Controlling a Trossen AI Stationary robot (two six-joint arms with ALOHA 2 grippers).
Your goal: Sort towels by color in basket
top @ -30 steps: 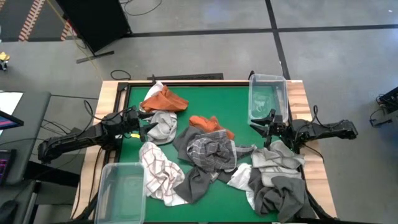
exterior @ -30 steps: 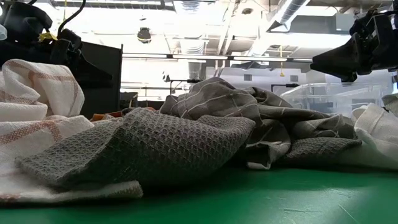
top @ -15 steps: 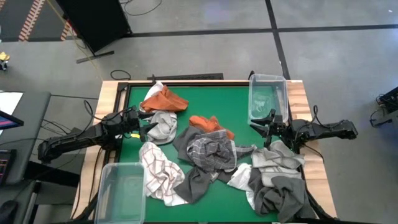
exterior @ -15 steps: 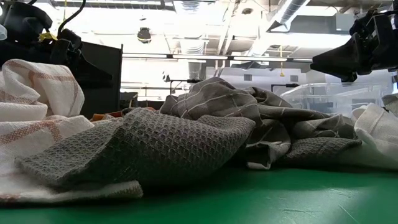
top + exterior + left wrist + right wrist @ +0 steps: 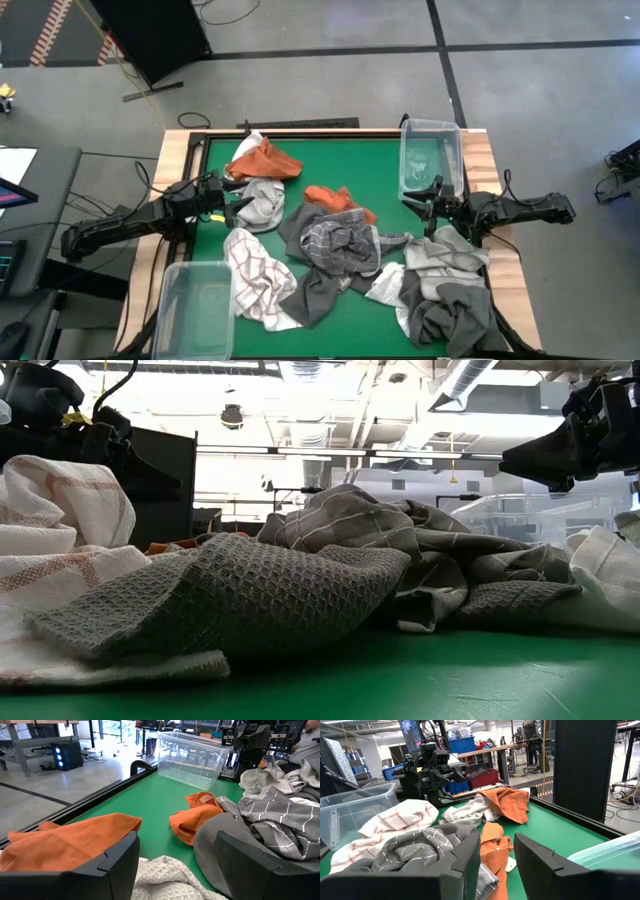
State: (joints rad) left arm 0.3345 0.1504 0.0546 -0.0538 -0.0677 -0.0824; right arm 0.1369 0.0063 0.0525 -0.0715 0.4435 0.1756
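Observation:
Towels lie scattered on the green table. One rust-orange towel is at the far left and another in the middle. A light grey one lies beside my left gripper. A dark grey checked towel sits in the centre, a white one with check lines near left, and a white and grey heap near right. My left gripper hovers open at the left edge, above the light grey towel. My right gripper hovers open at the right edge. Neither holds anything.
One clear plastic basket stands at the far right corner, just beyond my right gripper. Another stands at the near left corner. Bare green table shows along the far edge between the orange towel and the right basket.

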